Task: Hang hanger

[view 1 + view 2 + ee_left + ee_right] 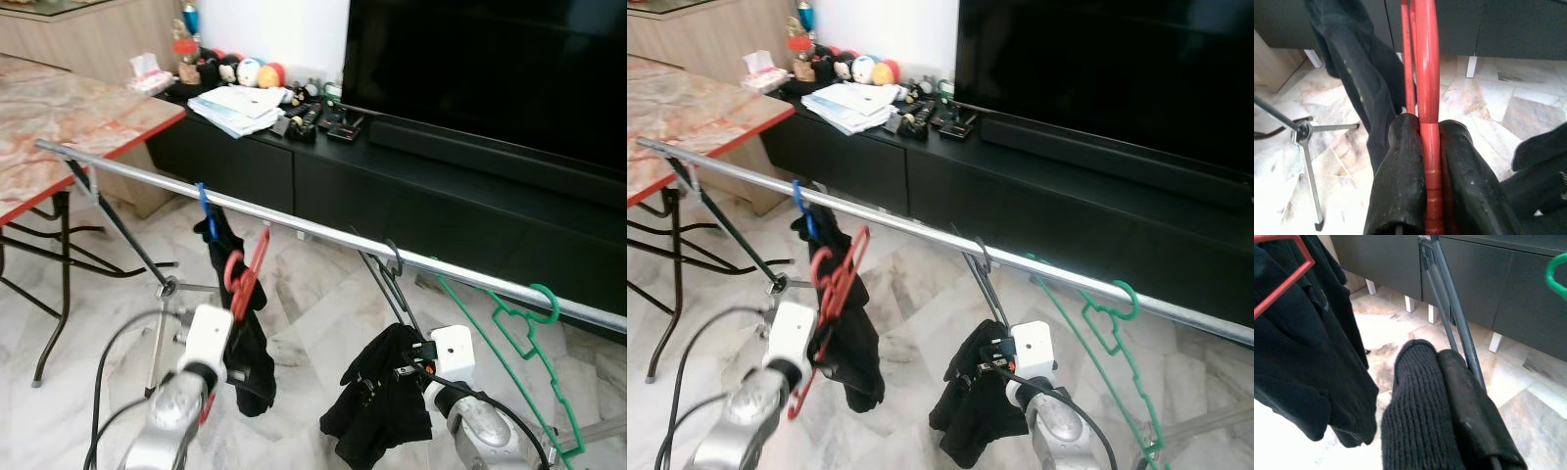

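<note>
The left wrist view shows the left gripper [1431, 161] clamped on the red hanger [245, 277] below the rail [323, 231]; the right gripper [1442, 382] pinches a black garment [1449, 308]. Marble floor [313, 313], television [490, 69].

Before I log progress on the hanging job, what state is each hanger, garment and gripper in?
Red hanger: gripped by left gripper, not yet hooked on rail.
Blue hanger: hooked on rail, carrying black garment.
Dark hanger: hooked on rail, right gripper holding a black garment.
Green hanger: hooked on rail, bare.
</note>
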`<state>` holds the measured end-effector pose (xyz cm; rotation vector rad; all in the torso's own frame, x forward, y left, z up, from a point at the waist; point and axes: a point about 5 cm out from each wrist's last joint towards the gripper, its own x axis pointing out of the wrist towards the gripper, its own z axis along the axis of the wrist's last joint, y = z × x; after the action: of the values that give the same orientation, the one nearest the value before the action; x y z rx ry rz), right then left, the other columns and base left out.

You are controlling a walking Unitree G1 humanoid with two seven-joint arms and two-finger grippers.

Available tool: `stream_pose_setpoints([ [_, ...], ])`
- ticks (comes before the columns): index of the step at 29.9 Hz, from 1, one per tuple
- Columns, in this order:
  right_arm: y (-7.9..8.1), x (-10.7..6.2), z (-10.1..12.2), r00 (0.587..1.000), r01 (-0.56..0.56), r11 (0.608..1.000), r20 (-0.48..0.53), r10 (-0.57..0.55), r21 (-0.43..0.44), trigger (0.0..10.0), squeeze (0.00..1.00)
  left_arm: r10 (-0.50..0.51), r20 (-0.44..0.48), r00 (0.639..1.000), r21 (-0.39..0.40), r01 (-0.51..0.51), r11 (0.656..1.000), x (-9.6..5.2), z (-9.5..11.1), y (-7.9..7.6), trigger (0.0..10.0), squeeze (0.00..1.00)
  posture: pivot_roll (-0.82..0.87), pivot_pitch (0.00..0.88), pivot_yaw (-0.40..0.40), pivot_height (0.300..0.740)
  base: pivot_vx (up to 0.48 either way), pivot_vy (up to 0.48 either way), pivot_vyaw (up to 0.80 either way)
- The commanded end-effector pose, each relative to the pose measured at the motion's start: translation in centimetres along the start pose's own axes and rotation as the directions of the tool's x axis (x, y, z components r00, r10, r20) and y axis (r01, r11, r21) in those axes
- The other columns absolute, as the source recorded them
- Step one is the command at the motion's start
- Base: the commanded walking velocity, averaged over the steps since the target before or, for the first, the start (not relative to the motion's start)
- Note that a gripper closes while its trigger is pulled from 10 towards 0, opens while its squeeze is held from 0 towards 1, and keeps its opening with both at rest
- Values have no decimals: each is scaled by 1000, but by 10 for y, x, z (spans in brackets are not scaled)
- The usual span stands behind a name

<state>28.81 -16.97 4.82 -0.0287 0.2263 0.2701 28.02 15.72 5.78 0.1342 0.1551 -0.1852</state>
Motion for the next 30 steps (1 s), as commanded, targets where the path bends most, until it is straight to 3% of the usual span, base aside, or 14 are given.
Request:
stream_pose_setpoints([
  [1, -3, 2, 5, 999, 21, 1000, 27, -21, 2, 10000, 0, 7, 21, 1000, 5, -8, 1000, -1, 7, -1, 10000, 0, -43, 28, 34, 740, 0, 0, 0],
  [7, -3, 2, 5, 999, 21, 1000, 27, -21, 2, 10000, 0, 7, 21, 1000, 5, -8, 1000, -1, 7, -1, 10000, 0, -43, 28, 34, 740, 0, 0, 0],
  [11, -1, 0, -9, 999, 43, 999, -30, -43, 7, 10000, 0, -10, 20, 1000, -35, 11, 999, 3, 8, -9, 10000, 0, -52, 0, 50, 740, -271, 0, 0],
  [30, 2, 3, -9, 999, 44, 999, -22, -44, 16, 10000, 0, -12, 2, 1000, -31, 12, 999, 0, 11, -10, 10000, 0, -50, 0, 62, 740, -265, 0, 0],
])
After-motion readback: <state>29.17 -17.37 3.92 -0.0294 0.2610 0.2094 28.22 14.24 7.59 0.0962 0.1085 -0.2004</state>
